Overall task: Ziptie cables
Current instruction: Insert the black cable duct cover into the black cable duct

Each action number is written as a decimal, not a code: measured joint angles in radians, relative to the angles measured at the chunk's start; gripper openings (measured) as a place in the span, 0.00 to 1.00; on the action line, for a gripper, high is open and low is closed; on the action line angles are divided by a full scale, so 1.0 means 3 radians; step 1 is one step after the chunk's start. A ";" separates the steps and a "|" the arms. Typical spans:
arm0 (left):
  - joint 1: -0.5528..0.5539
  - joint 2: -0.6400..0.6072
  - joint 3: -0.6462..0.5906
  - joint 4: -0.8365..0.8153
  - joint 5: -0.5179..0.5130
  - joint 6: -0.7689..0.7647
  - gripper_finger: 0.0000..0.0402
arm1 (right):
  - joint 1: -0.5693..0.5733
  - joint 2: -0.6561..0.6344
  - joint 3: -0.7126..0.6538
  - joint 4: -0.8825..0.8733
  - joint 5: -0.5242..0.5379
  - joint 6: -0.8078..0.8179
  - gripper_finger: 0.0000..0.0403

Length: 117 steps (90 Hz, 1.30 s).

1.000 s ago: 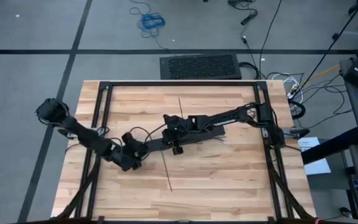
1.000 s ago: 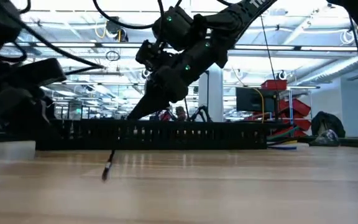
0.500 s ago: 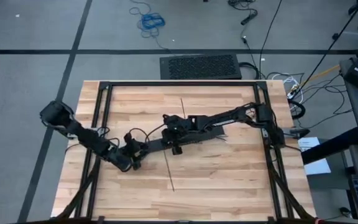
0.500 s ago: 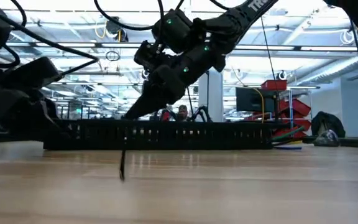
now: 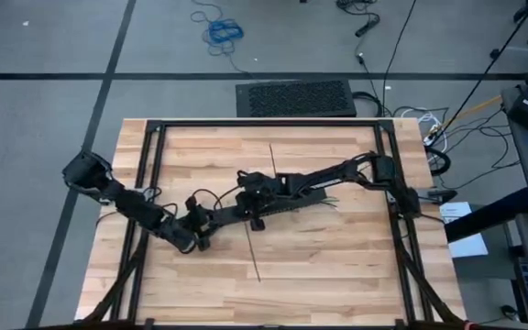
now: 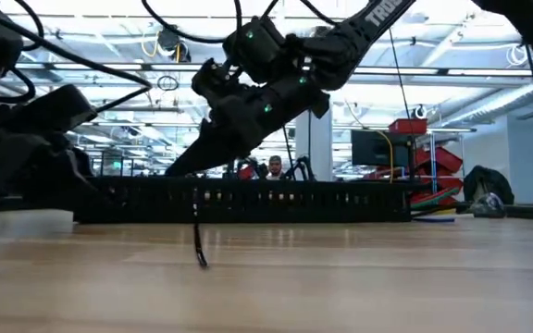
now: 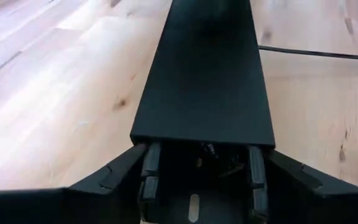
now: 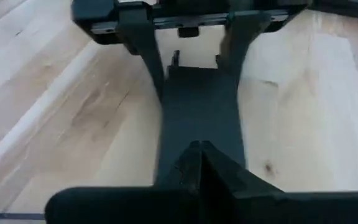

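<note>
Wooden tabletop carries the work. Right gripper (image 5: 244, 203) hangs over the black slotted bar (image 6: 248, 201), fingers pressed together on nothing, the zip tie (image 5: 254, 246) lying under the bar — since a second ago the strip has swung nearer upright, its free tip sweeping sideways along the bar. Threading is not yet done. Left gripper (image 7: 197, 174) clamps the bar's end. Cables (image 6: 428, 205) protrude from the bar's far end — the bar itself blocks access.

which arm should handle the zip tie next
Right, probably. The right claw is shut over the middle of the bar, close to the zip tie. The left claw is busy clamping the bar's end.
</note>
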 joint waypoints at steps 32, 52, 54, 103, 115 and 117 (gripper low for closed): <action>0.0003 0.0001 -0.0003 -0.0015 -0.0015 -0.0004 0.60 | -0.0086 -0.0197 0.0007 -0.0465 0.0104 -0.0158 0.00; 0.0022 0.0001 -0.0006 -0.0021 0.0010 0.0044 0.60 | -0.0131 0.0068 0.0027 -0.0132 -0.0078 -0.0101 0.00; 0.0034 0.0001 -0.0006 -0.0018 0.0024 0.0053 0.60 | -0.0132 0.0081 0.0027 -0.0097 -0.0101 -0.0084 0.00; 0.0300 -0.0144 0.0052 -0.0130 0.0267 0.0331 0.60 | -0.0142 0.0107 0.0029 -0.0103 -0.0091 -0.0074 0.00; 0.0305 -0.0330 0.0053 -0.0386 0.0366 0.0327 0.64 | -0.0163 0.0112 0.0031 -0.0145 -0.0092 -0.0029 0.00; 0.0306 -0.0363 0.0053 -0.0442 0.0379 0.0327 0.65 | -0.0169 0.0112 0.0031 -0.0148 -0.0093 -0.0026 0.00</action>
